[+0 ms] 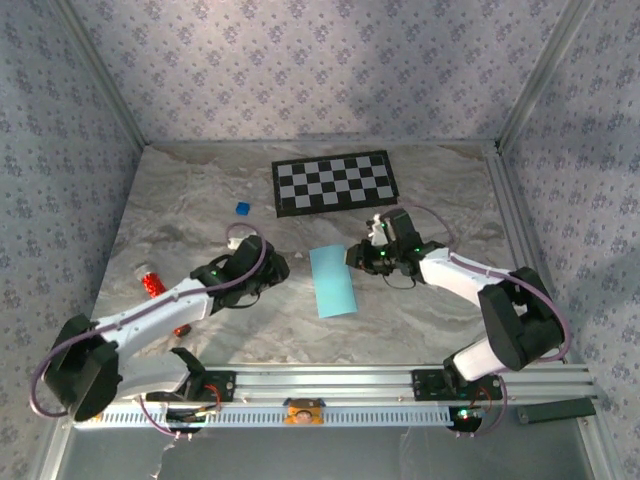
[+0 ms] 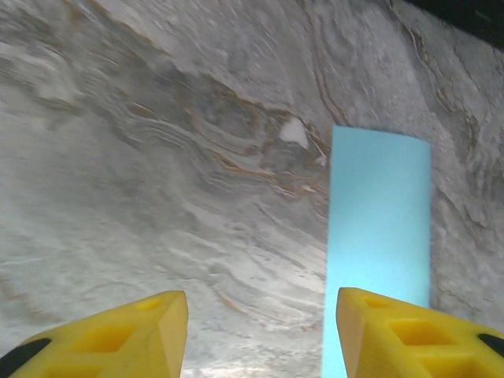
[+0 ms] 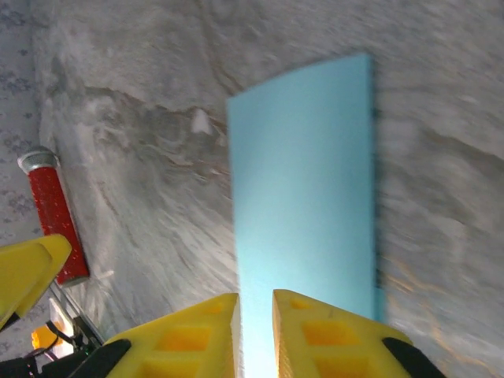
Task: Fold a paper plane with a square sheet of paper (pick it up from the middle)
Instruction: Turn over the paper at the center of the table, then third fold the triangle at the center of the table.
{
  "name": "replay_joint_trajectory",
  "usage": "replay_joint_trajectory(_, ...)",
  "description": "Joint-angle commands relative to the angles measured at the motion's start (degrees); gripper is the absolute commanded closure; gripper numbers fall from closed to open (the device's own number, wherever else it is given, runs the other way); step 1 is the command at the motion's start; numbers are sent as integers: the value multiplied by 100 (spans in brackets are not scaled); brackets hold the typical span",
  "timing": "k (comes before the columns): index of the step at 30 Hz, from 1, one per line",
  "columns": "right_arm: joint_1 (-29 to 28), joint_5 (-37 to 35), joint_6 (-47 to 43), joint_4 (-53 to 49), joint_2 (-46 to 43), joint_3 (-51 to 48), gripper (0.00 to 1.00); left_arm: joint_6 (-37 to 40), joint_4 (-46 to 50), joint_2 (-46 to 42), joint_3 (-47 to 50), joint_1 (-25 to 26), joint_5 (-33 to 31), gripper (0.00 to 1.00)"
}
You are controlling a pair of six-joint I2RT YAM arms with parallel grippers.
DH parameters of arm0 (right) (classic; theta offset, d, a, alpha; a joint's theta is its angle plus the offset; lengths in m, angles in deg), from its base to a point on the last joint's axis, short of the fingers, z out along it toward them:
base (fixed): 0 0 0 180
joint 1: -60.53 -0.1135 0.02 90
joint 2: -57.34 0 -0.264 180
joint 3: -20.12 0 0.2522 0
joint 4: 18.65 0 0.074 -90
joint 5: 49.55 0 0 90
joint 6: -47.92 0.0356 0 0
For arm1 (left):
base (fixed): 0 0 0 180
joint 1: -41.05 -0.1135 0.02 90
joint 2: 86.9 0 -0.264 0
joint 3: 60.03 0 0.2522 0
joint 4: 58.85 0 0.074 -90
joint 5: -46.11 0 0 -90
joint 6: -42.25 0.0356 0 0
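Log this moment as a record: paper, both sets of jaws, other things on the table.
paper: light blue, a narrow rectangle, lying on the table between the two arms
left jaws: part open, low over bare table, paper off to their right
right jaws: nearly closed, at the paper's edge; they do not grip it
checkerboard: far side of the table, apart from the paper
cube: small, blue, left of the checkerboard
red cylinder: near the table's left edge

No readable text, label, number or sign appears on anything.
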State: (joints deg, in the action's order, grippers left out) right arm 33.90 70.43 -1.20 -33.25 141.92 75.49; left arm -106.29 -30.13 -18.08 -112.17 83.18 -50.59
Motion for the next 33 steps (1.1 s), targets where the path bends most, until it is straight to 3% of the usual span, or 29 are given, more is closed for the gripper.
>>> replay_joint_trajectory(1,94,729,-22,190,-16,-191,86,-42,-704,305,-106,-85,792,50)
replay_joint_trajectory(10,70,951,-66,145,455,-98,95,-40,-1028,975,-332,-125,1404,54)
replay_joint_trajectory(26,9,961,-225,196,1265,-27,94,-69,-1211,1329,-442,-106,1530,55)
replay_joint_trajectory(33,77,922,173,637,1601,-359,96,-94,-1345,1545,-477,-84,1676,55)
